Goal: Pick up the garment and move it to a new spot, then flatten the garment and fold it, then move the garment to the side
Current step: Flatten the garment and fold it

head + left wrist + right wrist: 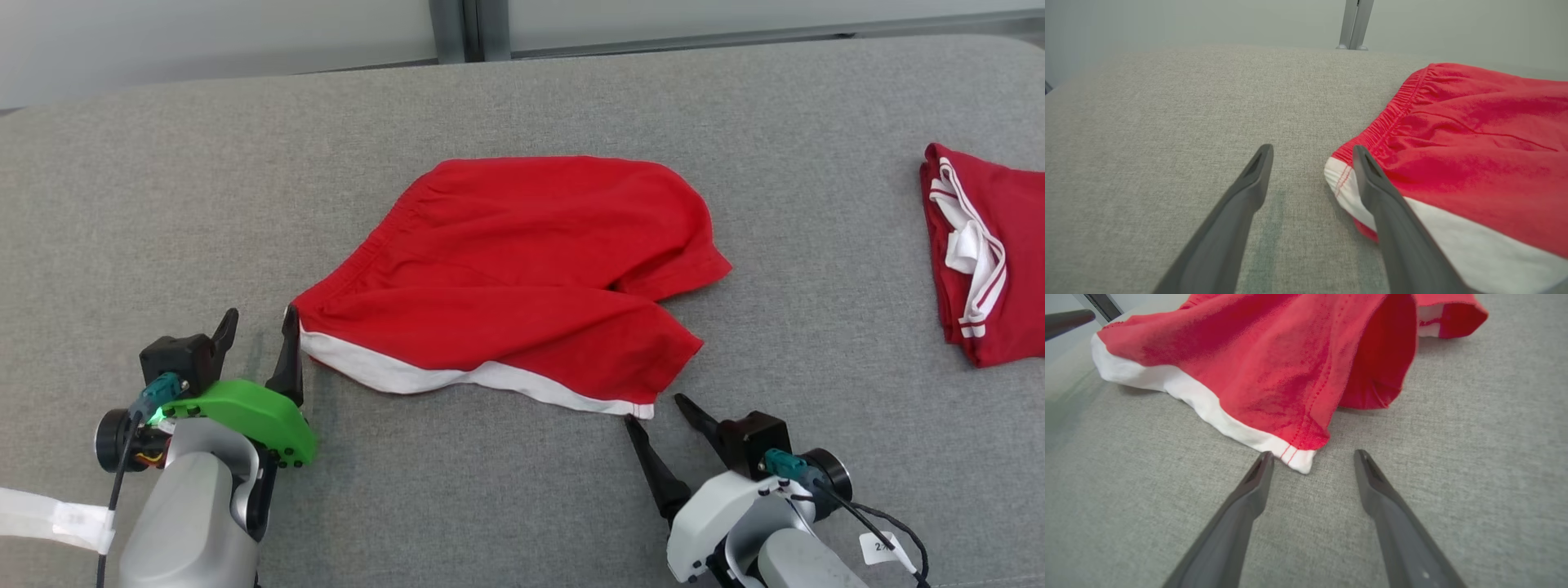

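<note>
Grey upholstery (522,98): left gripper (260,314), right gripper (654,410) wide open, empty; red shorts (522,269) hem (392,374) at inner fingers. Centre corners, then pinch.

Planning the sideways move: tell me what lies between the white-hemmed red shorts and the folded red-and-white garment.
The stretch is bare: in the head view, plain grey fabric surface runs from the white-hemmed red shorts to the folded red-and-white garment.

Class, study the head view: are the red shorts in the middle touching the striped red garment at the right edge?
Apart. The head view shows a broad stretch of bare grey cushion between the shorts and the striped garment.
</note>
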